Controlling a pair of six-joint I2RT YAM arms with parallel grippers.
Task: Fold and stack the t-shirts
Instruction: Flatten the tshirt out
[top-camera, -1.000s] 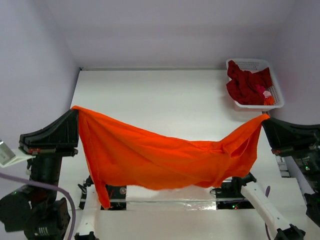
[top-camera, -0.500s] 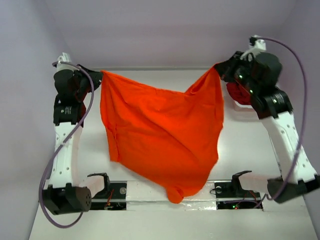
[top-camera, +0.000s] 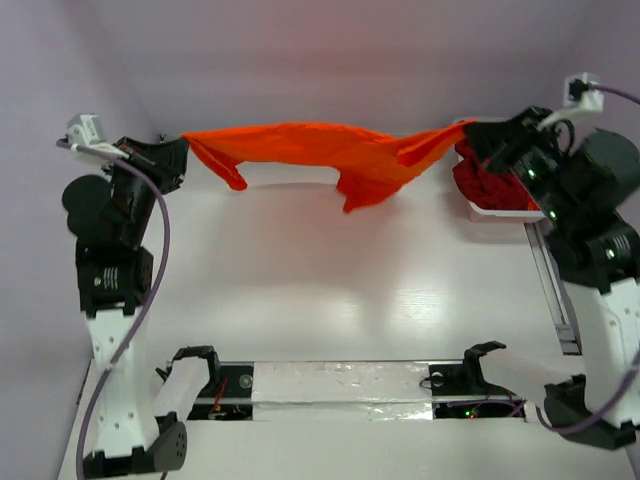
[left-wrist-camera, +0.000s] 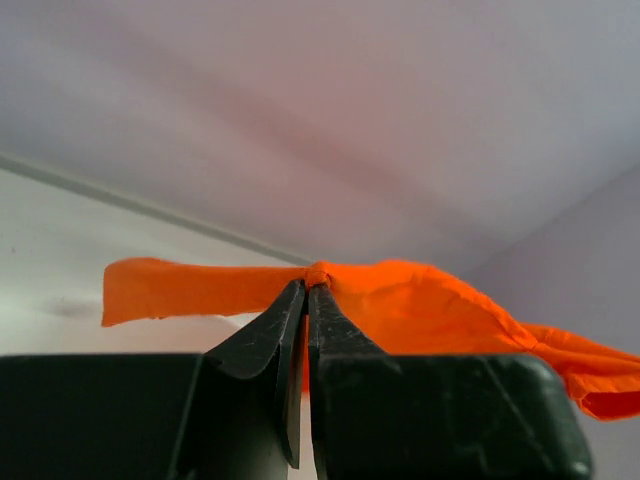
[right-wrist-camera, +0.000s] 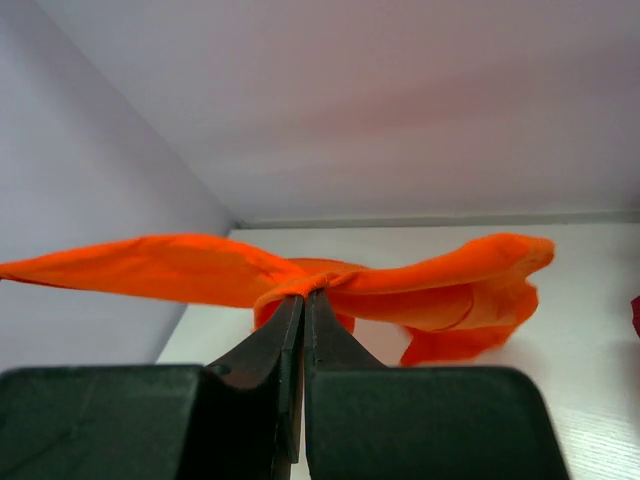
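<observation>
Orange t-shirt (top-camera: 320, 150) is strung out sideways btwn both arms at the far end of the table (top-camera: 330, 290), near the back wall. It's bunched into a long band rather than spread flat. One flap droops near the L end and a bigger one hangs right of centre. Can't tell if the low flap touches the tabletop.

L gripper (top-camera: 181, 152) is clenched on the shirt's L end. In the L wrist view the black fingers (left-wrist-camera: 285, 325) meet at the tips w/ a pinch of orange cloth (left-wrist-camera: 420, 305) caught btwn them, the rest trailing off both left and right.

R gripper (top-camera: 472, 133) is likewise clamped on the R end. In the R wrist view its fingers (right-wrist-camera: 325, 335) are pressed together on a fold of the shirt (right-wrist-camera: 170, 268), w/ cloth fanning out both ways from the pinch.

Both arms are raised and reach fwd, w/ wrists up high.

Dark red t-shirt (top-camera: 487, 185) lies crumpled in the white basket (top-camera: 497, 211) at the far R corner (partly hidden behind the R arm). It sits just beside the orange shirt's R end; neither gripper is on it.
</observation>
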